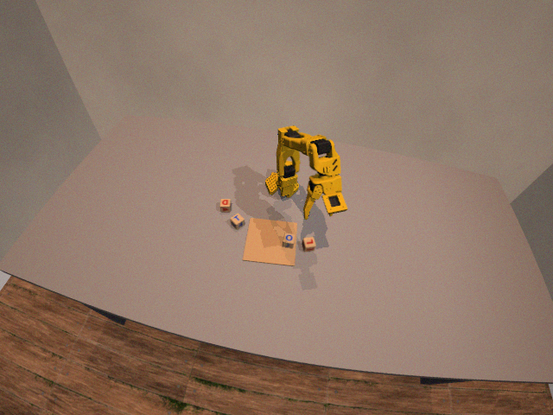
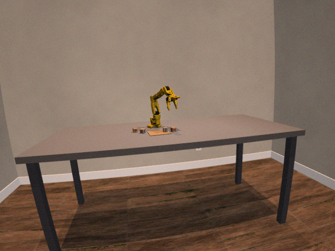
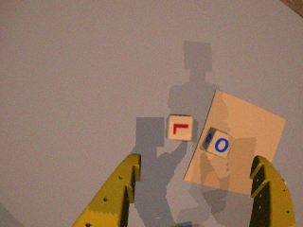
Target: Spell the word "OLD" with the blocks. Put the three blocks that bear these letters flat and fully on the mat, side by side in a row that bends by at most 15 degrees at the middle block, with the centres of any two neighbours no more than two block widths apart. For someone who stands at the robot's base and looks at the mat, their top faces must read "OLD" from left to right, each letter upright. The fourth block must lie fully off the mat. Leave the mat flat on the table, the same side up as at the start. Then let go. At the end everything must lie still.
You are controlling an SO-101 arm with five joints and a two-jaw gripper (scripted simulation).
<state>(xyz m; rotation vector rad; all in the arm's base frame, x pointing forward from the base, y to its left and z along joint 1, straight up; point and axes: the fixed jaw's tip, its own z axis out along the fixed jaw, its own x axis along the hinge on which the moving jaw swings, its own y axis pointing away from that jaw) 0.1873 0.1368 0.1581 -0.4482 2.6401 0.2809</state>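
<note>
O block: [image 1: 288, 239] blue letter on top, flat on the mat near its right edge, about midway between its near and far sides in the top view.
L block: [image 1: 308, 243] red letter on top, on the table just right of the mat's edge, off the mat, just beside the O block but apart from it.
T block: [image 1: 237, 220] blue letter, on the table just off the mat's far left corner.
D block: [image 1: 225, 205] red letter, on the table left of and beyond the T block, near it.
Mat: [image 1: 263, 250] tan square, lying flat on the table in front of the arm's base.
Gripper: [image 1: 319, 209] raised well above the table, pointing down over the L block and the mat's right edge; jaws partly apart, nothing between them.
Table: [image 1: 402, 268] grey-brown top, dark legs, on a wood floor.
</note>
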